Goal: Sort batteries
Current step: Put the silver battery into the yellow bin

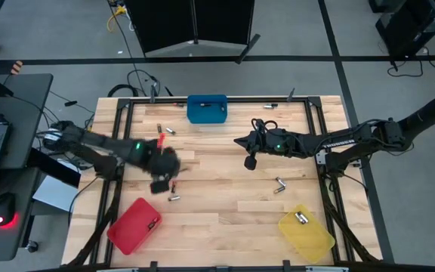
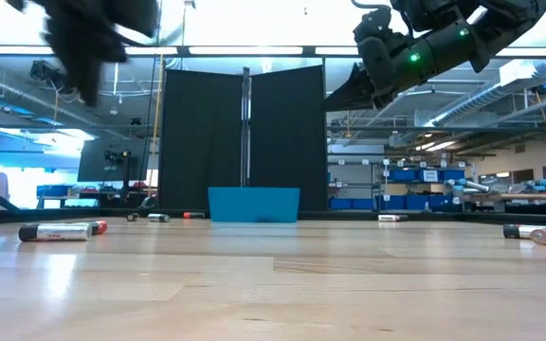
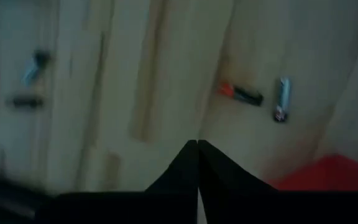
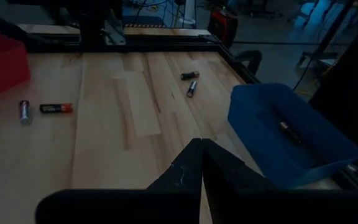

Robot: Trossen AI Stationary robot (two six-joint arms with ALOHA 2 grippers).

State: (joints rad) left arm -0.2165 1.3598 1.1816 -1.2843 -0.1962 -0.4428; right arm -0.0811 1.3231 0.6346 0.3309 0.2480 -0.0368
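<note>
Left gripper (image 1: 161,183) hangs well above the near-left part of the pale wooden slatted desk (image 1: 225,219), jaws pressed together, tips meeting, nothing seen between them. Just beside it lie two small batteries: a dark cell with a reddish end (image 3: 241,94) and a silvery cell (image 3: 281,99), close together but apart. The shallow red plastic bin (image 1: 135,225) sits nearer the desk's front edge, with one battery in it.

Risk, as I judge it: with the jaws closed, a descent onto either cell would push it, not grasp it, and these round cells would likely roll (the pair lies close enough that one could knock the other). Jaws would need to part first.

Near right, the yellow plastic bin (image 1: 306,231) holds one battery; a loose silvery pair (image 1: 279,184) lies beyond it. Right gripper (image 1: 251,160) is above mid-desk, jaws likewise closed and empty.

Farther back, several more loose cells (image 4: 190,83) lie near the blue plastic bin (image 1: 207,109) at the far edge, one dark battery (image 4: 289,130) inside it.

Hard to make out: the left arm is motion-smeared, so its exact height above the desk is unclear. Battery sizes can't be told apart, so which bin each belongs in is unknowable.
</note>
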